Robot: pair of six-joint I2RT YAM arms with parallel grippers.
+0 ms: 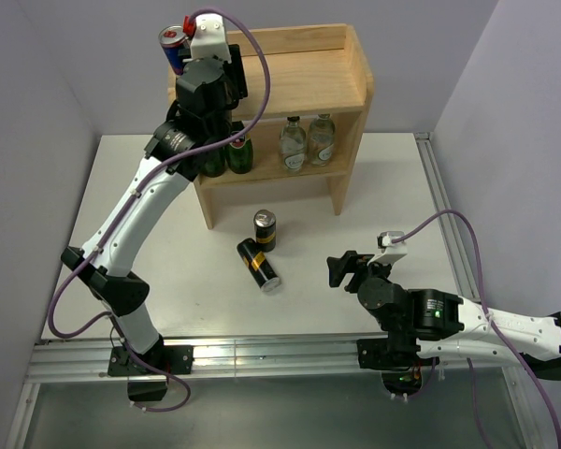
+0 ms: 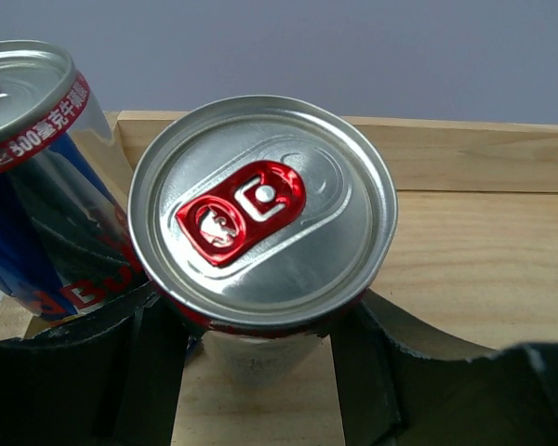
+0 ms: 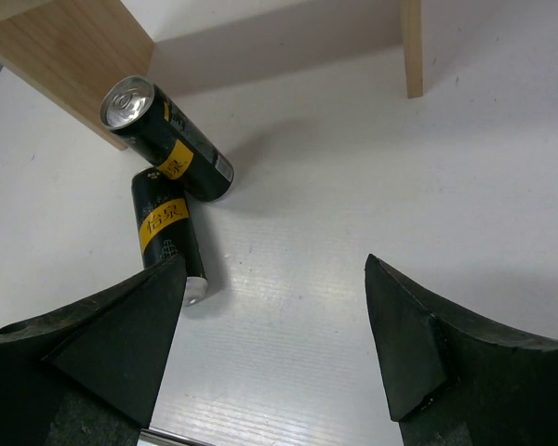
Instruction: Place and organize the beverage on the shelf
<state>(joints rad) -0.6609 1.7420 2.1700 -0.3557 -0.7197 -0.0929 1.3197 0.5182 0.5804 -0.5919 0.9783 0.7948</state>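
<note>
Up top, left gripper [image 2: 260,362] pinches blue-and-silver can [image 2: 260,218] at shelf [image 2: 484,242] top board's left rear corner, second blue can [image 2: 28,186] just beside. Right gripper [image 3: 274,334] spread, empty; black-and-gold cans [image 3: 172,139] ahead on table [image 3: 353,186].

I see the white tabletop [image 1: 402,187] carrying the wooden shelf [image 1: 346,94] near its far edge. In front of the shelf, one black-and-gold can [image 1: 265,230] stands upright, and a second black-and-gold can [image 1: 259,265] lies on its side just beside it. On the shelf's lower board stand two clear bottles [image 1: 293,145] and two green bottles [image 1: 240,152]. A blue-and-silver can [image 1: 175,47] is at the top board's far left corner.
</note>
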